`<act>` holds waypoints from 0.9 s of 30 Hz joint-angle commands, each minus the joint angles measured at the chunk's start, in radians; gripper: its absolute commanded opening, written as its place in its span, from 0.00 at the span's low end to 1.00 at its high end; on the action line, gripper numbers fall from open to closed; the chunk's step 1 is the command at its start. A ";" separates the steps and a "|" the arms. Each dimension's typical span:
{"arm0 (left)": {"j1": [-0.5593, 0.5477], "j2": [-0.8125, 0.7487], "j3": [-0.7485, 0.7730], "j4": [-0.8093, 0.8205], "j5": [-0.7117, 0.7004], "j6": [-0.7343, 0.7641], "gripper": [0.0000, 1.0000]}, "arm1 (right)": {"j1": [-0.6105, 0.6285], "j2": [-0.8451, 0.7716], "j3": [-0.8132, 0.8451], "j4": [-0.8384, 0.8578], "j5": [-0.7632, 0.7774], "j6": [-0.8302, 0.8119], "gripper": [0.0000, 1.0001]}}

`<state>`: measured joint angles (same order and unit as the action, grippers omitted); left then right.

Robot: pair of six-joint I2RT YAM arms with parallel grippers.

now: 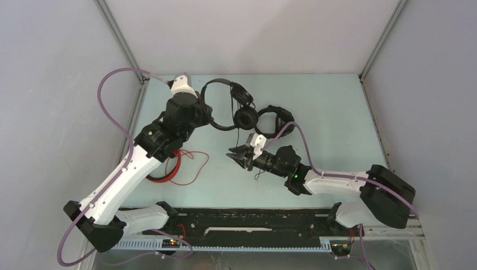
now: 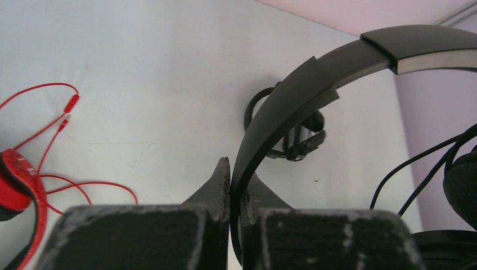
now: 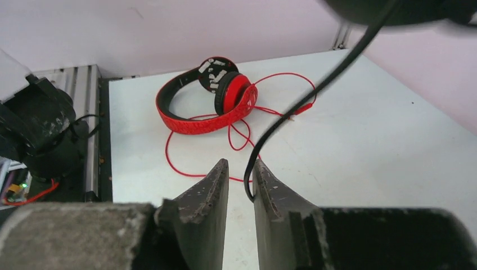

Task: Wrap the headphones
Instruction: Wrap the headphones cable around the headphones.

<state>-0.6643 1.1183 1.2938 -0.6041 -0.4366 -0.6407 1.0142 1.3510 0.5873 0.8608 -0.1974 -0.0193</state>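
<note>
My left gripper (image 2: 236, 174) is shut on the thin headband (image 2: 315, 73) of the slim black headphones (image 1: 216, 82), held up off the table with a round cup (image 1: 246, 117) hanging. From the cup, its black cable (image 3: 315, 93) drops between the fingers of my right gripper (image 3: 241, 166), which stands open a little; the cable rests against the right finger only. In the top view, the right gripper (image 1: 236, 156) sits below the cup. The bulkier black headphones (image 1: 275, 119) lie behind. The red headphones (image 3: 208, 104) lie at the left, with their red cable (image 3: 185, 169) spread loose.
The left arm (image 1: 140, 163) covers part of the red headphones (image 1: 169, 169) in the top view. Grey walls close in the table at the back and both sides. A black rail (image 1: 253, 228) runs along the near edge between the arm bases.
</note>
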 commanded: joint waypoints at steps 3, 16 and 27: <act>0.003 -0.049 0.097 0.034 0.086 -0.100 0.00 | 0.011 0.085 -0.064 0.233 0.022 -0.101 0.26; 0.004 -0.066 0.152 0.024 0.138 -0.101 0.00 | -0.022 0.181 -0.161 0.326 0.037 -0.088 0.29; 0.019 -0.059 0.186 0.026 0.237 -0.047 0.00 | -0.115 0.236 -0.221 0.404 -0.015 -0.028 0.00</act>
<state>-0.6582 1.0775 1.4006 -0.6346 -0.2577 -0.6975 0.9333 1.5547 0.3710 1.1767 -0.1867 -0.0757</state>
